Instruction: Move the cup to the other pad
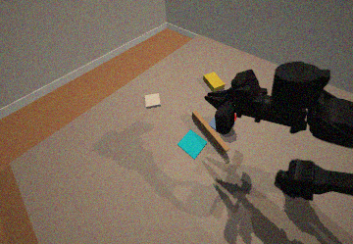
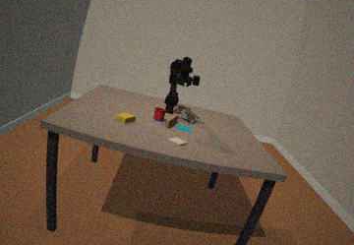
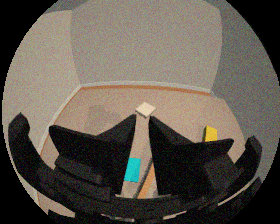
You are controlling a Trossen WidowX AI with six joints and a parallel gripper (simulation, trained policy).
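Red cup [image 1: 235, 118] [image 2: 159, 114], exterior view, left to right: it stands upright on the blue pad [image 1: 212, 123] [image 2: 156, 120]; beyond are 1 wooden bar [image 1: 210, 130] [image 2: 172, 121] [image 3: 146, 185] and the cyan pad [image 1: 192, 144] [image 2: 184, 128] [image 3: 132, 170], the likely goal. The gripper [image 1: 208, 97] [image 2: 186, 79] [image 3: 142, 119] hangs above, apart from the cup. Good grasping would call for reopening, lowering level around the cup, closing gently, then lifting it upright over the bar. The 2 fingers stand narrow, nearly together, holding nothing; no contact is visible.
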